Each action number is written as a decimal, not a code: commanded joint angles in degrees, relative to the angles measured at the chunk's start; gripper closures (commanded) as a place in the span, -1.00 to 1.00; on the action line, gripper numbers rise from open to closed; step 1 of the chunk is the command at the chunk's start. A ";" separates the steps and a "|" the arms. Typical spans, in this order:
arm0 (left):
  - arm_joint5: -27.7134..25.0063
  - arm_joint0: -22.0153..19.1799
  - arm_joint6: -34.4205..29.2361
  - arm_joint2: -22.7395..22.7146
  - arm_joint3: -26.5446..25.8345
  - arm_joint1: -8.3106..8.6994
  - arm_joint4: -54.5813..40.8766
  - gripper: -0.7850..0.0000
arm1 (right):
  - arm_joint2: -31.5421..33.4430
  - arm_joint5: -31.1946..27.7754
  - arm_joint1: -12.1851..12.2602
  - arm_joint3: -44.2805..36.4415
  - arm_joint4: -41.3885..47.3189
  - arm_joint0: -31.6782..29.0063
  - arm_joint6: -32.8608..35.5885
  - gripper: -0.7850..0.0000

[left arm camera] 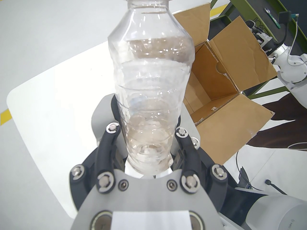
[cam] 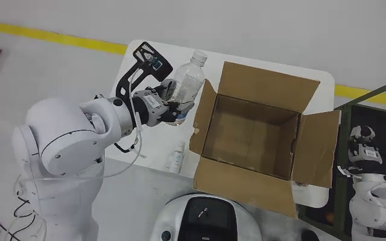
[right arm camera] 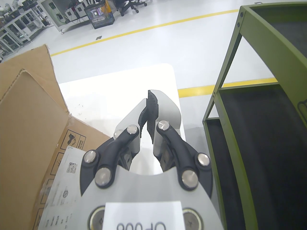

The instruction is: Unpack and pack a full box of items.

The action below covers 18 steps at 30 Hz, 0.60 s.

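One clear bottle [left arm camera: 151, 72] sits clenched by its base in our left end effector [left arm camera: 146, 130], above the counter [left arm camera: 60, 96] just beside the open box [cam: 259, 84]. We judge a firm, level carry wise, clearing the near flap. Farther off, our right end effector [right arm camera: 150, 111] is clenched on nothing

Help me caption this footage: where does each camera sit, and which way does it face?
Top view: above the arms, looking down at the table, open box and left arm, whose left pincer holds the bottle.
Left wrist view: on the left wrist, looking along its pincer and the bottle toward the box.
Right wrist view: on the right wrist, looking past the shut right pincer over the table toward a green cart.
Shared: top and left wrist views both show bottle and box.
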 commanded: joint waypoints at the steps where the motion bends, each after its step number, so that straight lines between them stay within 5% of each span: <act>1: -0.34 -0.64 0.96 1.62 -0.22 0.03 -0.13 1.00 | -0.75 -0.33 -0.03 0.85 -0.79 0.02 -0.31 1.00; 10: 4.71 -8.95 2.25 12.38 5.63 -1.06 -11.37 1.00 | -5.67 -0.94 -0.45 4.98 -3.38 0.69 -2.41 1.00; 18: 10.84 -10.54 2.30 19.26 12.93 -1.99 -21.94 1.00 | -4.29 -0.89 -0.55 2.91 -2.09 -0.73 -2.71 1.00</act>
